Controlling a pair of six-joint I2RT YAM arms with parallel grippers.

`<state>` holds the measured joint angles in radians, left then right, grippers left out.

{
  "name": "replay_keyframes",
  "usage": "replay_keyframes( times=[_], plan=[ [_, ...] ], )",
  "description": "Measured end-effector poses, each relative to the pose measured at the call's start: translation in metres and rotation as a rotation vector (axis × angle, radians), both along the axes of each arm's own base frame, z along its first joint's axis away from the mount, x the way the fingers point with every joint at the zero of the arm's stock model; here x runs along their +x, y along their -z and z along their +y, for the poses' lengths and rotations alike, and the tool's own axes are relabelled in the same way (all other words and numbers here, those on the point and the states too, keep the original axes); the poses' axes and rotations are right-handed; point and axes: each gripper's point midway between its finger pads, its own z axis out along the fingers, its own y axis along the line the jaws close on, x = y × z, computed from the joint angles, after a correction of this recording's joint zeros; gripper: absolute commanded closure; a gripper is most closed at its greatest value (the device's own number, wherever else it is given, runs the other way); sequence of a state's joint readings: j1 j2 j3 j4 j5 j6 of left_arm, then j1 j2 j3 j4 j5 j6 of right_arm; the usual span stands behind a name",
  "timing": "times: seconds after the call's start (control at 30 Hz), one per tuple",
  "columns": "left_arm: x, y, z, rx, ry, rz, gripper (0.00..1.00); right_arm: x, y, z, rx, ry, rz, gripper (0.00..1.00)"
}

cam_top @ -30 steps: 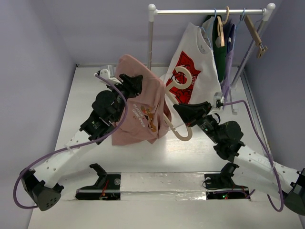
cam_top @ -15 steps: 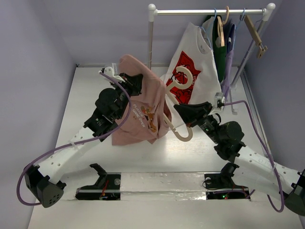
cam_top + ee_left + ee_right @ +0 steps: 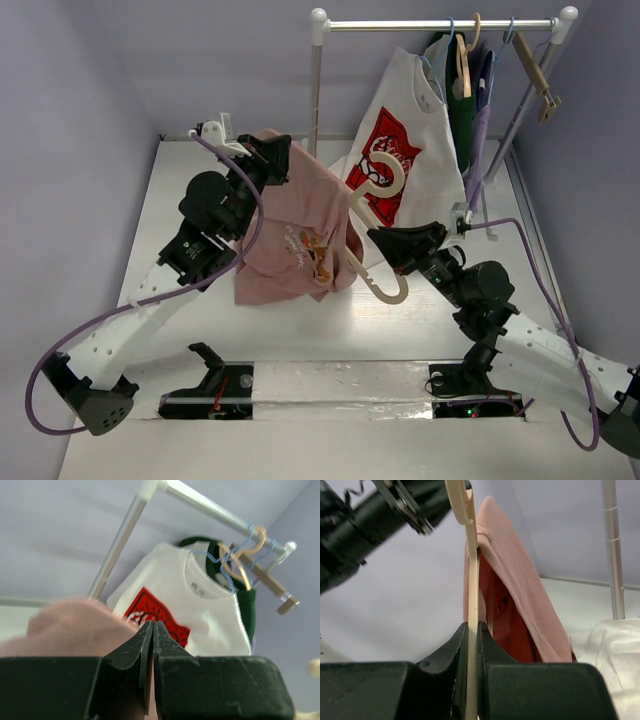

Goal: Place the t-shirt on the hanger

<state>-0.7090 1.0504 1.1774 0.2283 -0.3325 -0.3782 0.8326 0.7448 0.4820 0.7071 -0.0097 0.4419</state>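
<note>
Lilac walls close in a white counter, and above its middle the t-shirt hangs lifted. Whether its lower hem touches the surface cannot be told. Its long axis runs from a bunched peak at the upper centre of the frame down toward the lower left of centre. The orange-brown chest print faces up toward the camera. The left gripper sits at that peak, its jaws pressed together on the pink cloth. In the left wrist view the fingers meet in a thin line, with the cloth bulging just beside them on the left.

The hanger lies along the shirt's right edge. Its hook points to the upper right of the frame, toward the rail. From there its long axis slants down to a curved arm end at lower centre-right. The right gripper is clamped on it about midway. In the right wrist view the cream strip rises edge-on between the closed jaws, with pink fabric draped against its right side. Whether the far arm sits inside the shirt cannot be told.

At upper right the rail carries a white t-shirt with a red logo, a dark green garment and a brown wooden hanger.
</note>
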Motion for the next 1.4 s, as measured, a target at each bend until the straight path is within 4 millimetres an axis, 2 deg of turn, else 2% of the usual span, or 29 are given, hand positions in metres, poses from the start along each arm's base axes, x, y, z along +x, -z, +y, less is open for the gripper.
replay_keyframes(
  times=[0.07,0.1,0.13,0.2,0.23,0.3,0.43,0.5,0.53,0.63,0.67,0.83,0.97,1.1,1.2,1.3,1.33,1.4],
  plan=[
    [-0.002,-0.014,0.004,-0.006,-0.007,-0.019,1.0,-0.001,0.004,0.0,-0.009,-0.003,0.006,1.0],
    [-0.003,-0.018,0.007,-0.008,-0.014,-0.022,0.92,-0.001,0.005,0.0,-0.013,-0.003,0.009,1.0],
    [-0.002,-0.02,0.009,-0.006,-0.025,-0.022,0.73,-0.001,0.006,0.0,-0.015,-0.003,0.011,1.0],
    [0.001,-0.018,0.015,0.0,-0.048,-0.013,0.61,-0.002,0.006,-0.001,-0.017,-0.003,0.012,1.0],
    [0.004,-0.015,0.019,0.005,-0.061,-0.004,0.51,-0.003,0.005,-0.002,-0.016,-0.003,0.01,1.0],
    [0.01,-0.008,0.026,0.016,-0.083,0.02,0.47,-0.004,0.004,-0.003,-0.015,-0.003,0.009,1.0],
    [0.018,0.004,0.033,0.021,-0.103,0.062,0.31,-0.005,0.002,-0.005,-0.012,-0.002,0.004,1.0],
    [0.02,0.011,0.035,0.013,-0.107,0.075,0.31,-0.006,0.002,-0.006,-0.013,-0.002,0.003,1.0],
    [0.021,0.017,0.036,0.012,-0.109,0.084,0.35,-0.006,0.002,-0.006,-0.014,-0.001,0.002,1.0],
    [0.026,0.045,0.049,0.01,-0.135,0.126,0.39,-0.007,0.002,-0.008,-0.018,0.0,0.003,1.0],
    [0.026,0.047,0.05,0.01,-0.139,0.13,0.39,-0.008,0.002,-0.008,-0.02,0.0,0.002,1.0],
    [0.017,0.076,0.056,-0.01,-0.128,0.155,0.35,-0.007,0.002,-0.014,-0.021,0.029,0.004,1.0],
    [0.01,0.078,0.055,-0.025,-0.102,0.142,0.34,-0.005,0.004,-0.016,-0.028,0.042,0.011,1.0],
    [0.012,0.076,0.048,-0.021,-0.072,0.131,0.37,-0.006,0.005,-0.016,-0.031,0.041,0.014,1.0],
    [0.022,0.082,0.04,0.006,-0.057,0.149,0.44,-0.008,0.003,-0.018,-0.028,0.04,0.012,1.0],
    [0.033,0.092,0.036,0.027,-0.052,0.17,0.63,-0.011,0.0,-0.022,-0.021,0.04,0.006,1.0],
    [0.035,0.092,0.034,0.028,-0.045,0.168,0.77,-0.012,0.001,-0.022,-0.025,0.038,0.007,1.0],
    [0.036,0.091,0.031,0.03,-0.032,0.163,0.86,-0.012,0.005,-0.022,-0.039,0.037,0.019,1.0]
  ],
)
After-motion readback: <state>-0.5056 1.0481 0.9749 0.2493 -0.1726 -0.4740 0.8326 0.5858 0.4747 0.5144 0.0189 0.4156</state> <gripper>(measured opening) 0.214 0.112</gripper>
